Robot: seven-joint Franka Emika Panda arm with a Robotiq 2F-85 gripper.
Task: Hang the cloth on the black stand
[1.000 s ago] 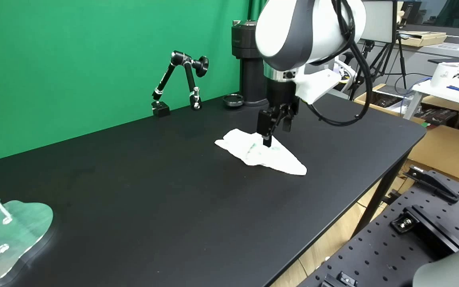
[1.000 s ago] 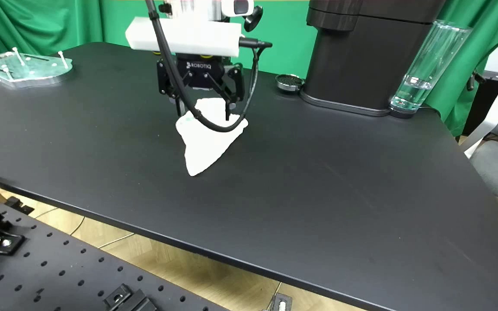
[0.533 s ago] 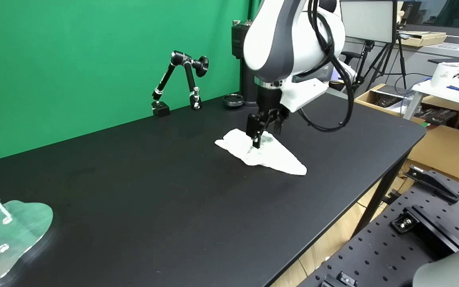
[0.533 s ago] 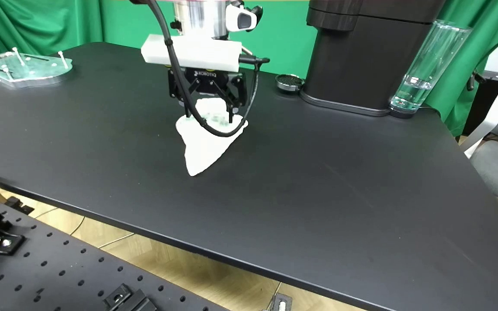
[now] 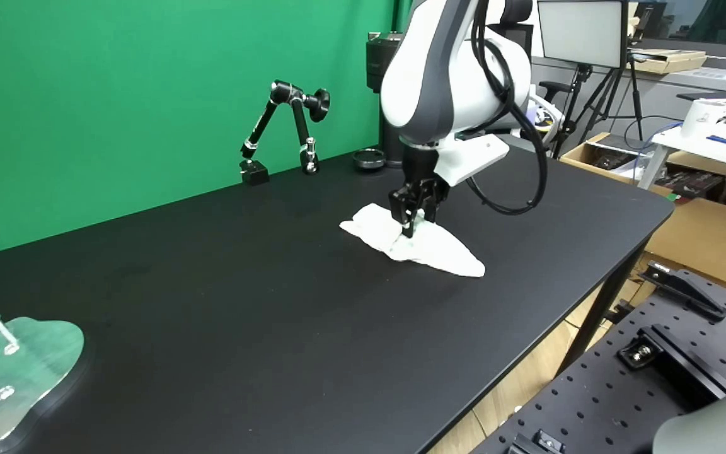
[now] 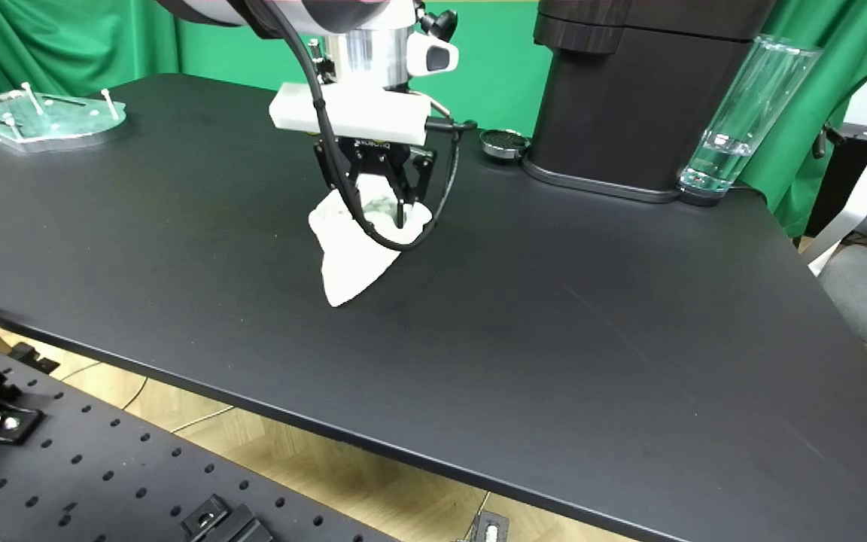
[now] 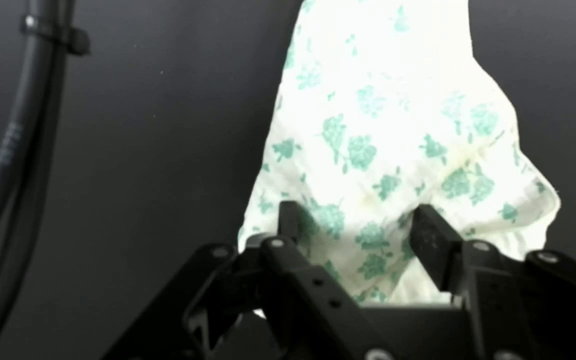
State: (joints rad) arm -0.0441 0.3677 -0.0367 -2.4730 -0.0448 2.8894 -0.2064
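Note:
A white cloth with green flowers lies crumpled on the black table; it shows in both exterior views (image 5: 448, 252) (image 6: 354, 260) and fills the middle of the wrist view (image 7: 383, 100). My gripper (image 5: 420, 227) (image 6: 379, 216) points down over the cloth's middle, its fingertips at the fabric. In the wrist view the fingers (image 7: 355, 207) stand apart, with cloth slightly bunched between them. A black jointed stand (image 5: 282, 94) with a knob rises by the green wall in an exterior view. Part of the cloth is hidden under the gripper and cable.
A black machine (image 6: 652, 98) with a clear water tank (image 6: 749, 113) stands at the back. A small round metal dish (image 5: 369, 159) sits beside it. A greenish clear plate with white pegs (image 5: 35, 353) lies at the far end. A loose cable (image 6: 373, 226) hangs from my wrist.
My gripper has come down onto the cloth, shifting left in an exterior view, and its fingers have drawn somewhat closer together. The cloth has wrinkled slightly around the fingertips.

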